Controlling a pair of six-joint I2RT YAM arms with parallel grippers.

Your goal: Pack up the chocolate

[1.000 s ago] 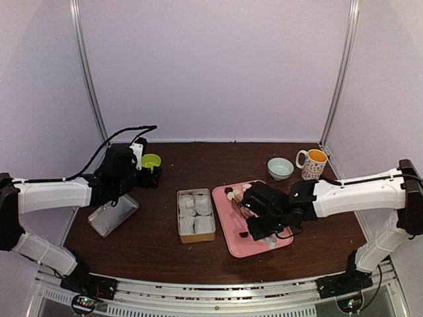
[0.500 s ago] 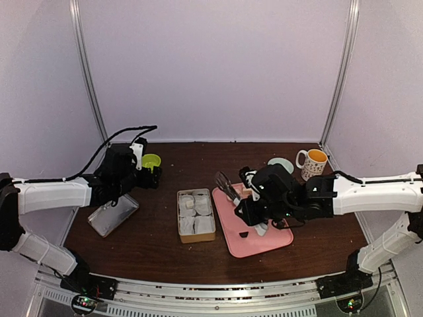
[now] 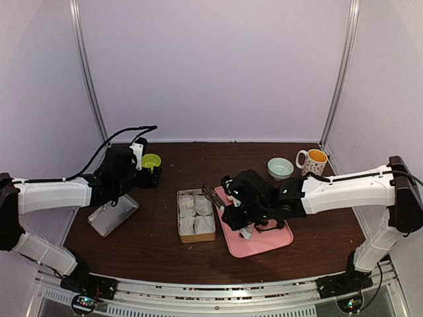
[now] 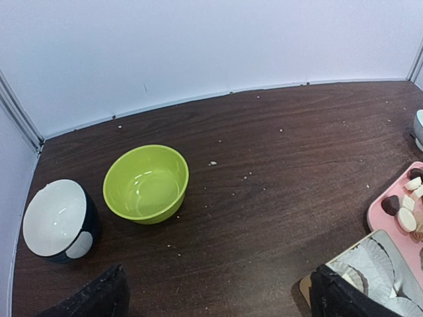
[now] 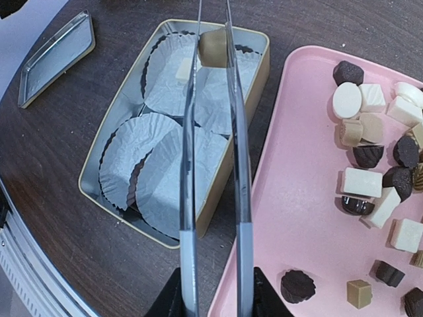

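Observation:
My right gripper point(image 5: 215, 300) point(image 3: 232, 205) is shut on clear tongs point(image 5: 189, 165). The tongs' tips pinch a caramel-brown chocolate point(image 5: 213, 47) above the far end of the tan box point(image 5: 215, 191) point(image 3: 180, 218), which is lined with white paper cups. One cream piece point(image 5: 184, 69) lies in a cup there. Several more dark, caramel and cream chocolates point(image 5: 362, 181) sit on the pink tray point(image 5: 297, 218) point(image 3: 264, 241) to the box's right. Away at the left, my left gripper point(image 3: 151, 177) point(image 4: 221, 297) is open over bare table, holding nothing.
A green bowl point(image 4: 145, 183) point(image 3: 151, 160) and a white-and-black bowl point(image 4: 58, 220) stand ahead of the left gripper. The box's metal lid point(image 3: 112, 214) point(image 5: 56, 56) lies at the left. A pale bowl point(image 3: 280, 168) and a mug point(image 3: 313, 163) stand at the back right.
My right arm has lifted off the pink tray and swung left, carrying the tongs with the caramel piece over the box. The left arm has not moved.

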